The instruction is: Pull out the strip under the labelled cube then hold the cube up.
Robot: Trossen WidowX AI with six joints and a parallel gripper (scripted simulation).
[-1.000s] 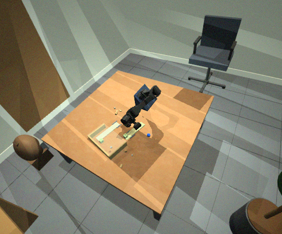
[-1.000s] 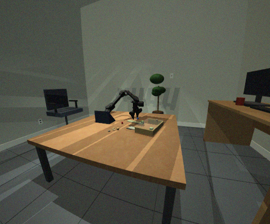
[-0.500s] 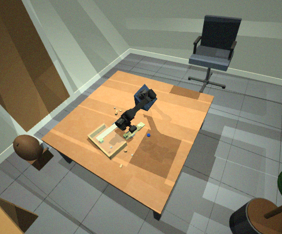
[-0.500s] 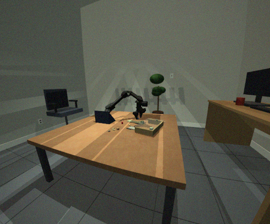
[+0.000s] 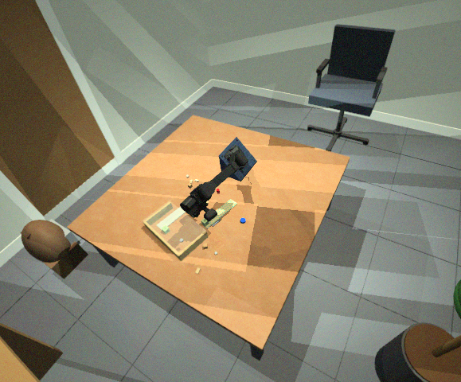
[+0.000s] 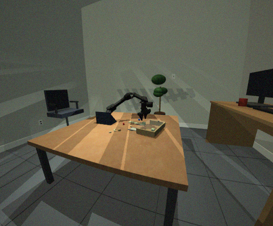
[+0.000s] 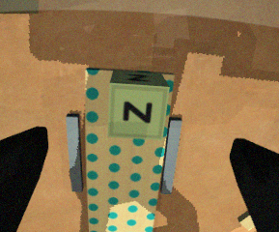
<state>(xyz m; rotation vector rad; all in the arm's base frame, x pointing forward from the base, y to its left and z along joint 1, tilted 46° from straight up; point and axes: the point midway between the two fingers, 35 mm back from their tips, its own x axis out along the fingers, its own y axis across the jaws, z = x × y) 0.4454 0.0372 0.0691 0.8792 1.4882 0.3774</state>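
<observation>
A pale green cube marked with a black N (image 7: pixel 138 112) rests on the far end of a cream strip with teal dots (image 7: pixel 125 169) (image 5: pixel 230 204). The strip lies on the table between two short blue-grey rails (image 7: pixel 74 155). My gripper (image 7: pixel 142 143) (image 6: pixel 142 119) is open and empty above the strip, its fingers wide on either side of the strip and rails. A second, pale strip (image 5: pixel 170 218) reaches into the tray, with another green cube (image 5: pixel 165 228) at its end; I cannot tell if that cube bears a mark.
The wooden-walled tray (image 5: pixel 194 245) (image 6: pixel 144 133) stands just beyond the dotted strip. A blue object (image 5: pixel 243 220) and a red one (image 5: pixel 218 190) lie on the table, along with several small pale pieces. A small grey object (image 5: pixel 181 239) is inside the tray.
</observation>
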